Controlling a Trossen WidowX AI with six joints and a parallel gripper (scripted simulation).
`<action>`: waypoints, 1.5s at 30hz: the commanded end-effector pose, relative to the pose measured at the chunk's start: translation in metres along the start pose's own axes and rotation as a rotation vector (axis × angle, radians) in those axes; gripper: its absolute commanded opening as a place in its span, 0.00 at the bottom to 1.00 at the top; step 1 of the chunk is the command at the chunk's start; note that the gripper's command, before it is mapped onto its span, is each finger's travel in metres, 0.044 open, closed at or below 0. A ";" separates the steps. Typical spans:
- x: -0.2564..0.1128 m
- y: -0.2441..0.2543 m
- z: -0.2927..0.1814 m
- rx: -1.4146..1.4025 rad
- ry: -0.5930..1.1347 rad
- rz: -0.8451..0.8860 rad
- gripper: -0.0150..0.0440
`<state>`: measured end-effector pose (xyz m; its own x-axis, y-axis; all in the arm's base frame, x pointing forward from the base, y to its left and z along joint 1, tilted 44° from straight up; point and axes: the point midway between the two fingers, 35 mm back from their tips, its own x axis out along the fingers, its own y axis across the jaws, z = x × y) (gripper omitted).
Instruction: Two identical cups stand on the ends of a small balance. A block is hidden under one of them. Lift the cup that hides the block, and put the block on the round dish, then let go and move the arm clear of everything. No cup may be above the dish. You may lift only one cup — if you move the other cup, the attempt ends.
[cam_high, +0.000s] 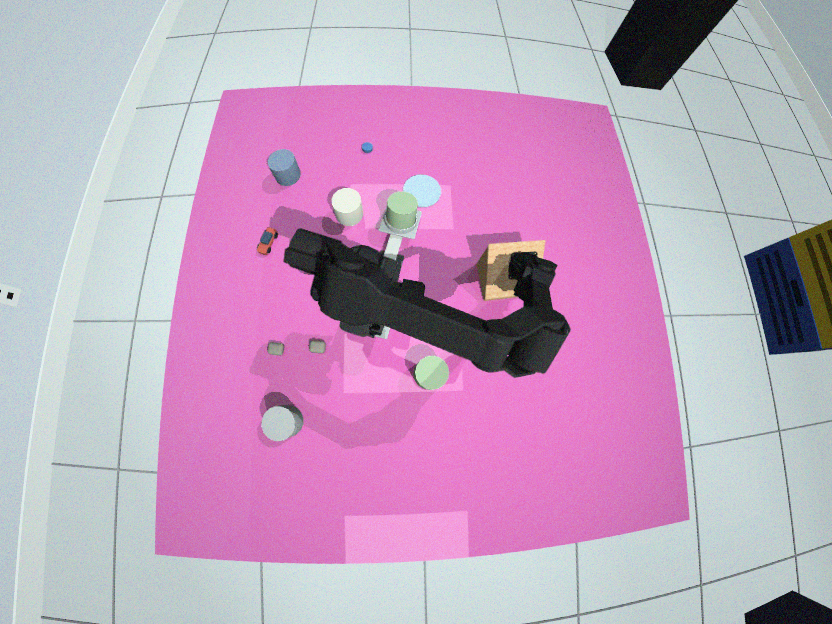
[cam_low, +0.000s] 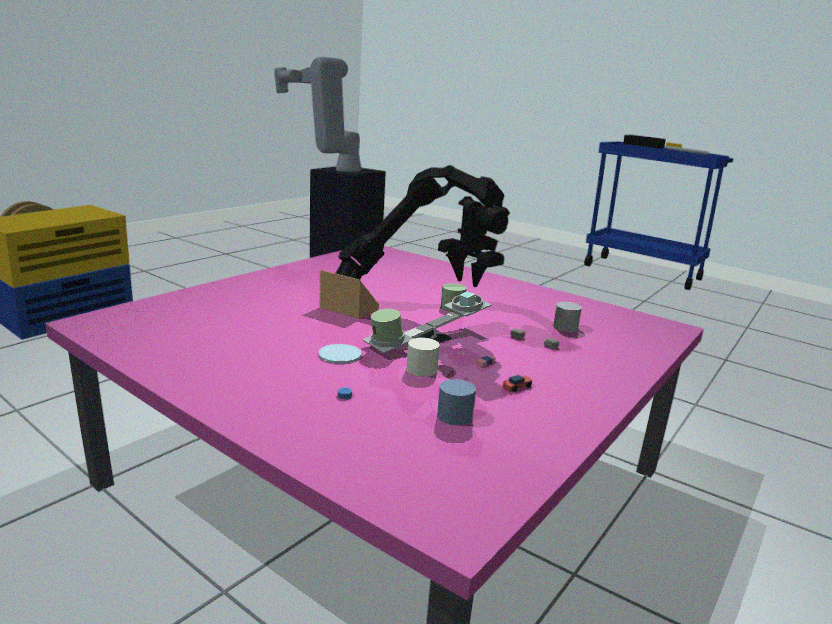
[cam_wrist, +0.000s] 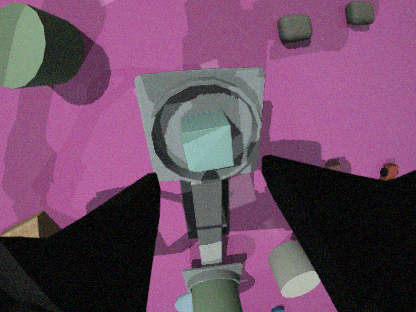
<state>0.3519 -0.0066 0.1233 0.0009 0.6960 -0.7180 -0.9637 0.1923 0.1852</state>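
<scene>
My gripper is open and empty, pointing down above the raised end of the balance. The pale teal block lies in the ring on that end, below the fingertips; the arm hides it in the top view. One green cup stands on the table beside that end. The other green cup stands on the lowered end. The light-blue round dish lies beside it with nothing on it.
A white cylinder stands near the cup on the balance. A wooden wedge is by the arm's base. A blue-grey cylinder, a grey cylinder, toy cars and small grey blocks stand farther out.
</scene>
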 end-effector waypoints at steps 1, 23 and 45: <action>-0.001 -0.002 0.002 -0.029 0.004 0.000 0.69; 0.034 -0.003 0.003 -0.029 0.003 -0.001 0.69; 0.050 -0.002 0.003 -0.030 0.002 -0.001 0.45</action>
<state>0.3551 0.0291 0.0889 0.0014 0.6916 -0.7223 -0.9727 0.1686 0.1595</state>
